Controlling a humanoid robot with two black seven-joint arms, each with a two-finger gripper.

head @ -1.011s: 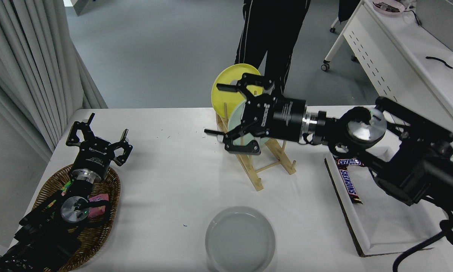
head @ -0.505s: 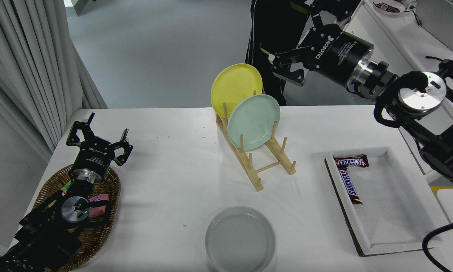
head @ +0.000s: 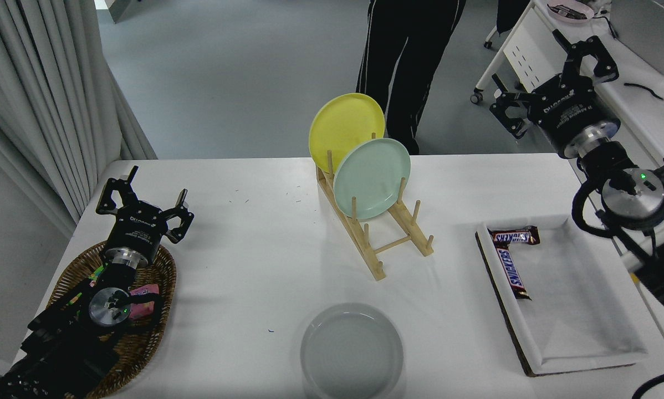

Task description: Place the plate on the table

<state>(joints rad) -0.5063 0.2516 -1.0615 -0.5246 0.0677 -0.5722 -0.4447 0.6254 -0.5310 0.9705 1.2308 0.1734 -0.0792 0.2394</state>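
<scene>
A second ago the right gripper (head: 553, 72) was at the wooden rack (head: 377, 233), its spread jaws right in front of the mint-green plate (head: 372, 178). It has since pulled up and away to the right, and now hangs open and empty off the table's (head: 254, 233) far right corner. The rack and both its plates lie well to the left of the jaws.

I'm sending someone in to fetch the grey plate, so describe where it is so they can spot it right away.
Start at the white table and find the wooden rack standing in its middle. Come straight toward the near edge from there to the plate, which lies flat. It is pale grey-white, while the yellow plate and mint-green plate stand upright in the rack.
</scene>
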